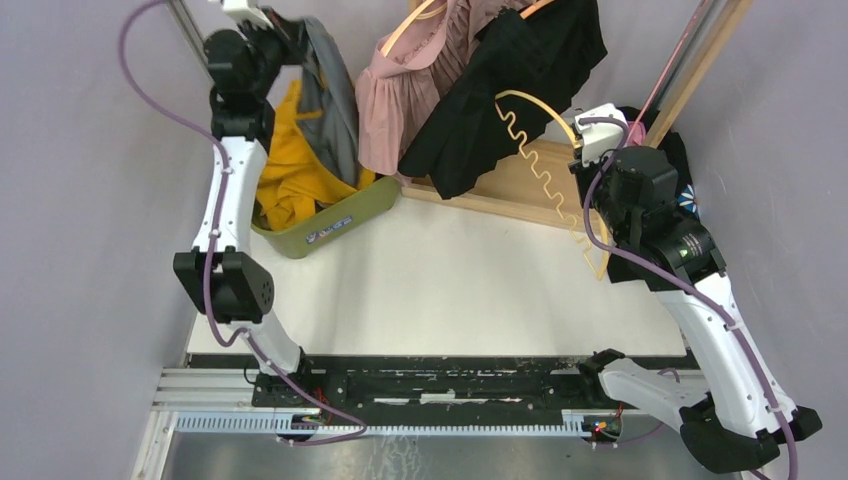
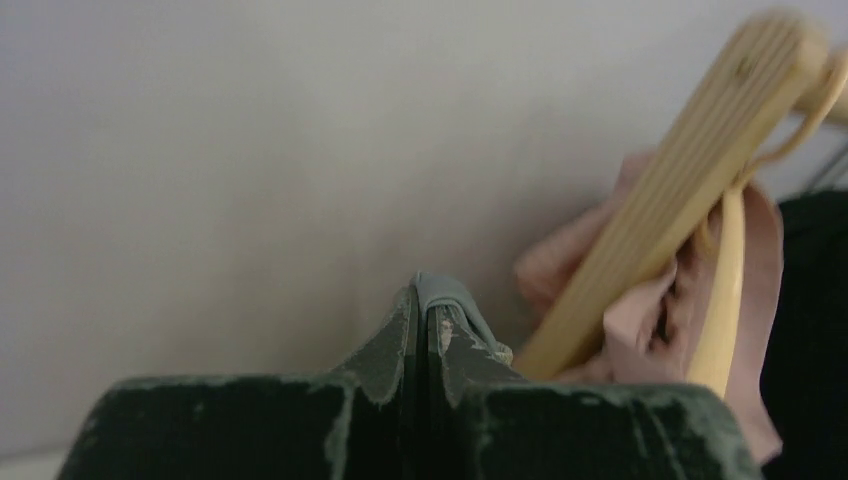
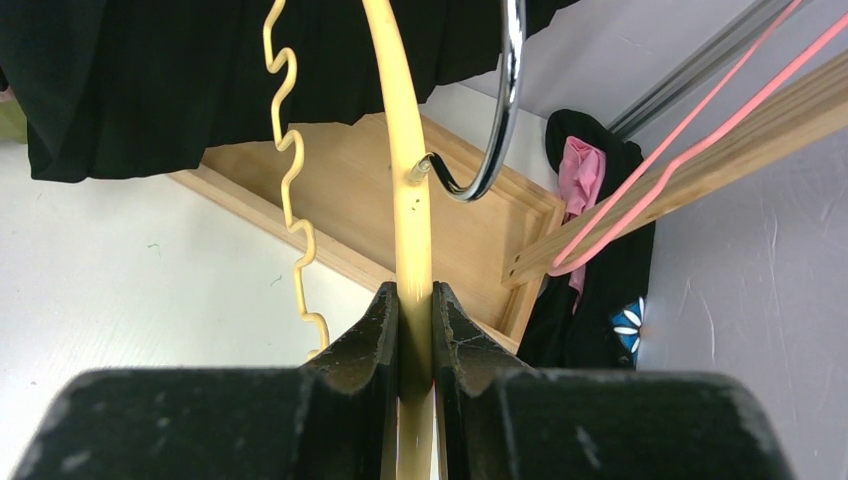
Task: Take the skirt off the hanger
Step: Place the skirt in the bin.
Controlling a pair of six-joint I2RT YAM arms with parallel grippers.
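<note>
Top view: the limp grey fabric skirt point(image 1: 338, 95) hangs above the green plastic basket point(image 1: 375, 200), apart from the pale yellow plastic hanger point(image 1: 522, 140).

Left wrist: the left gripper point(image 2: 420, 300) is pinched closed on its edge. It looks soft and light, so a bunched fold should grip best.

Right wrist: the right gripper point(image 3: 415, 300) clamps the hanger.

No legible txt, white label point(image 1: 330, 232) on green bin point(image 1: 378, 203) front, print too small to read

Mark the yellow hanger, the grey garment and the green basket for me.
yellow hanger point(image 3: 408, 230), right wrist view, on its curved arm.
grey garment point(image 1: 340, 110), top external view, on its hanging fold.
green basket point(image 1: 370, 208), top external view, on its front wall.
</note>
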